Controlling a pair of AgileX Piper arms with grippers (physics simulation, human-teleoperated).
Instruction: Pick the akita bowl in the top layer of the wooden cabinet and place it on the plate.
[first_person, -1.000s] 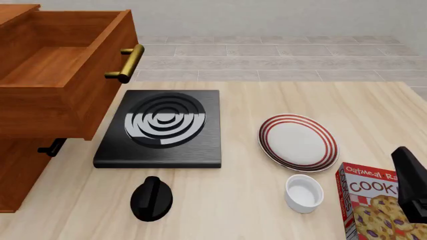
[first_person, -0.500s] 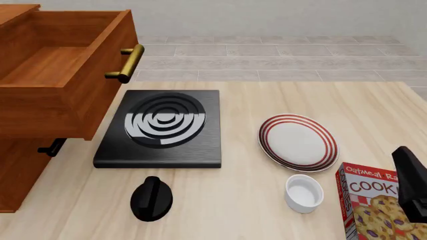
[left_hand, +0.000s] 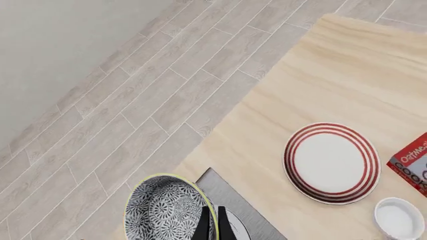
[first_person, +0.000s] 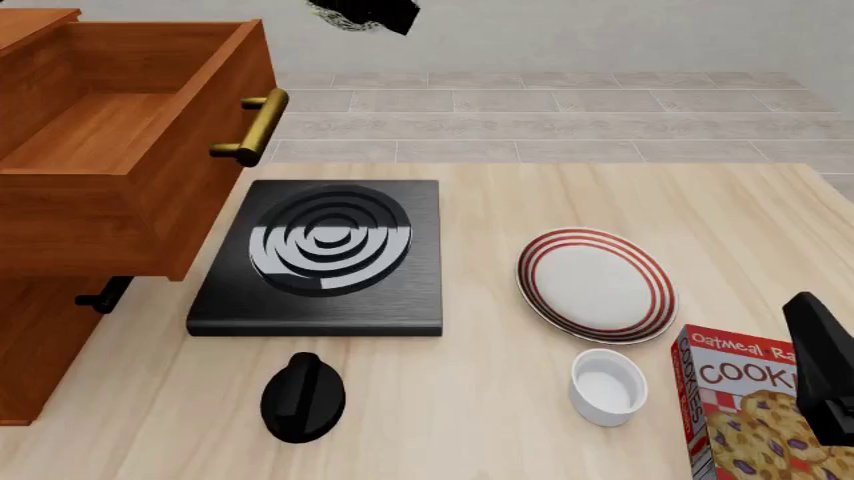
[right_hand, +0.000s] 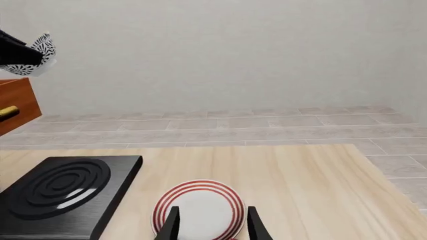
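The akita bowl (left_hand: 165, 211), black-and-white patterned with a pale rim, hangs high above the black stove, and my left gripper (left_hand: 212, 226) is shut on its rim. In the front view the bowl (first_person: 336, 16) and left gripper (first_person: 383, 12) show only at the top edge, to the right of the wooden cabinet's (first_person: 54, 330) open top drawer (first_person: 127, 170), which looks empty. The red-ringed plate (first_person: 597, 283) lies on the table to the right. My right gripper (right_hand: 213, 225) stands open, off to the right of the plate; its arm (first_person: 827, 375) shows at the right edge.
A black stove burner (first_person: 324, 255) sits left of the plate. A black knob-like object (first_person: 304, 397) lies in front of it. A white ramekin (first_person: 607, 385) and a cookie box (first_person: 747, 415) stand near the front right. The drawer's brass handle (first_person: 251, 128) juts out over the table.
The left gripper with the bowl has come into the front view at the top edge; earlier it was not in that view. The right arm has not moved.
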